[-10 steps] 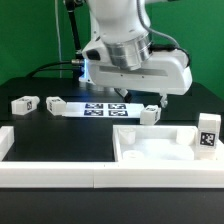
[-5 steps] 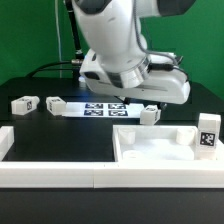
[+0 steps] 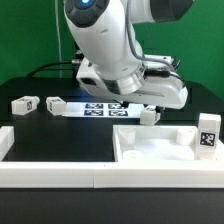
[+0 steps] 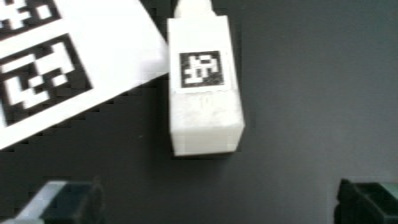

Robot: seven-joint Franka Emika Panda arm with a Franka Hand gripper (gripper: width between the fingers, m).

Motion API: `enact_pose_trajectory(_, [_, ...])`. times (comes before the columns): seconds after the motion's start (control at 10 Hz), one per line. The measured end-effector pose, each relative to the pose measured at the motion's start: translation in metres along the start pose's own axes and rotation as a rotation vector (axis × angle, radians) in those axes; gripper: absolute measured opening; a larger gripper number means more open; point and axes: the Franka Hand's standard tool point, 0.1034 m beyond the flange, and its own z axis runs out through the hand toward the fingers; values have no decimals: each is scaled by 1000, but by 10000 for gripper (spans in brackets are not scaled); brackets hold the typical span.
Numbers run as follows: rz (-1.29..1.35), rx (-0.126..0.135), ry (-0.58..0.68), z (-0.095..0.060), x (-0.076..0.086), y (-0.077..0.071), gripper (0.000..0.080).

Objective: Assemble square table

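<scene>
The square table's top (image 3: 158,152), a white tray with a raised rim, lies at the front on the exterior view's right. A tagged white leg block (image 4: 201,92) lies on the black table beside the marker board (image 4: 54,65); it is the leg block (image 3: 150,114) just behind the tray. My gripper (image 4: 217,204) hovers above it, open, its dark fingertips (image 4: 68,202) spread wide with nothing between them. The block sits just beyond the fingertips, not touching them. In the exterior view the fingertips show below the hand.
Two more leg blocks (image 3: 24,103) (image 3: 54,103) lie at the exterior view's left, and another tagged one (image 3: 207,133) stands by the tray's right side. White border rails (image 3: 50,172) run along the front and left edges. The marker board (image 3: 100,108) lies mid-table.
The arm has swung toward the exterior view's left and lower, bringing the hand over the leg block behind the tray. The jaws stay open. No part has moved.
</scene>
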Motion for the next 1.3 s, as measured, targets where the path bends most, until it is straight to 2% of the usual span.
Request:
enact_pose_trajectory(0.1, [9, 17, -21, 14, -6, -2, 649])
enact_pose_trajectory(0.3, [-10, 75, -65, 29, -14, 5, 649])
enact_pose_trajectory(0.9, [-4, 75, -71, 31, -14, 7, 649])
enact_pose_trajectory(1.1, [12, 80, -87, 43, -10, 12, 649])
enact_pose_trajectory(1.2, [15, 95, -103, 49, -10, 14, 649])
enact_pose_trajectory(1.3, [20, 94, -112, 52, -9, 16, 649])
